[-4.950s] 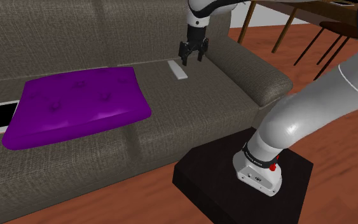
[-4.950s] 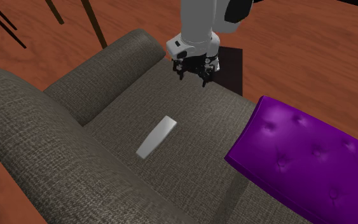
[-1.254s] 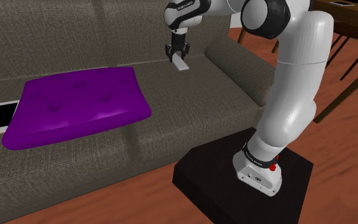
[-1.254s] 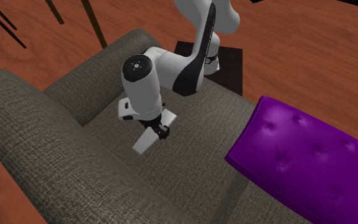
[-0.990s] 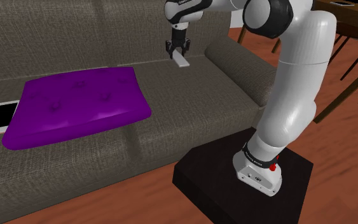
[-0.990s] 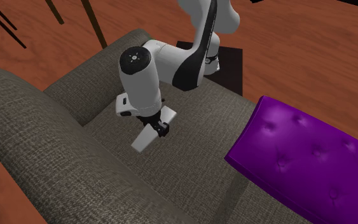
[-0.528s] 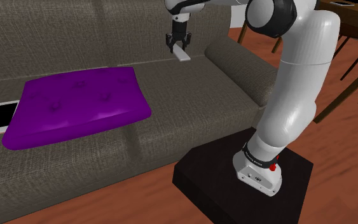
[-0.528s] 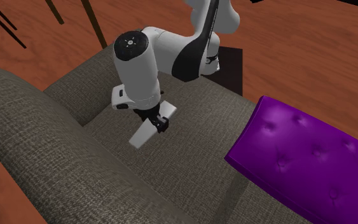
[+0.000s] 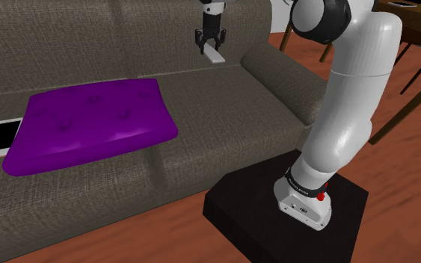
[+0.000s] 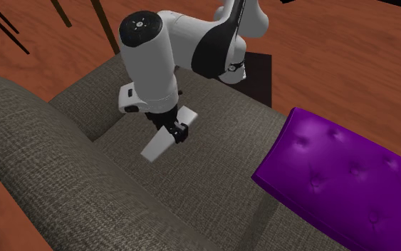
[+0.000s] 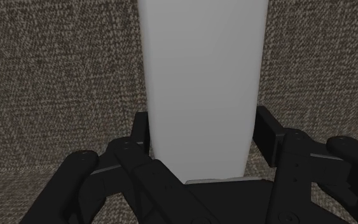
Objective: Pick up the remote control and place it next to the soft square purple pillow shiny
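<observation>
Hand [image 10: 173, 132] pinching the middle of the pale remote control [image 10: 159, 145], seemingly clear of the sofa [image 10: 63, 178] beneath it: pickup looks done, while the carry to the purple pillow [image 10: 341, 178], well away, is left.

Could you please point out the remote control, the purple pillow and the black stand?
remote control [image 10: 157, 147]: second exterior view, its free lower end.
purple pillow [image 9: 89, 123]: shoulder view, middle of its top face.
black stand [image 9: 240, 211]: shoulder view, its bare top.

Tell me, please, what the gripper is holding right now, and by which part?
The gripper clasps the pale grey remote control across its width, a finger on each long side, close to its middle.
</observation>
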You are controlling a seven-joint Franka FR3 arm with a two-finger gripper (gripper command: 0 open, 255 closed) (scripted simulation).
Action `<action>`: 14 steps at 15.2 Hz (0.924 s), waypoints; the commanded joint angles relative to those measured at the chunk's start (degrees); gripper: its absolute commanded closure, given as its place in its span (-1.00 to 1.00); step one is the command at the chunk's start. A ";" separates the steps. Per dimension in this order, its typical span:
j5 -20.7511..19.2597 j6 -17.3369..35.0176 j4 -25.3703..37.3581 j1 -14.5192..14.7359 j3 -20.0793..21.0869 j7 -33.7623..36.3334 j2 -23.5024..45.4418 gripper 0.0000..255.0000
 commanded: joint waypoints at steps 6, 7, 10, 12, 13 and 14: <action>-0.01 -5.51 5.43 -0.11 -0.06 -0.05 -0.08 1.00; -0.01 -6.32 6.30 -0.13 -0.06 -0.06 -0.01 1.00; 0.02 -8.78 9.08 -0.19 -0.08 -0.08 0.31 1.00; 0.04 -9.97 10.47 -0.23 -0.08 -0.09 0.50 1.00; -0.16 -9.62 9.26 0.63 0.30 1.12 -0.35 1.00; -0.35 -9.29 8.14 1.50 0.68 2.34 -1.15 1.00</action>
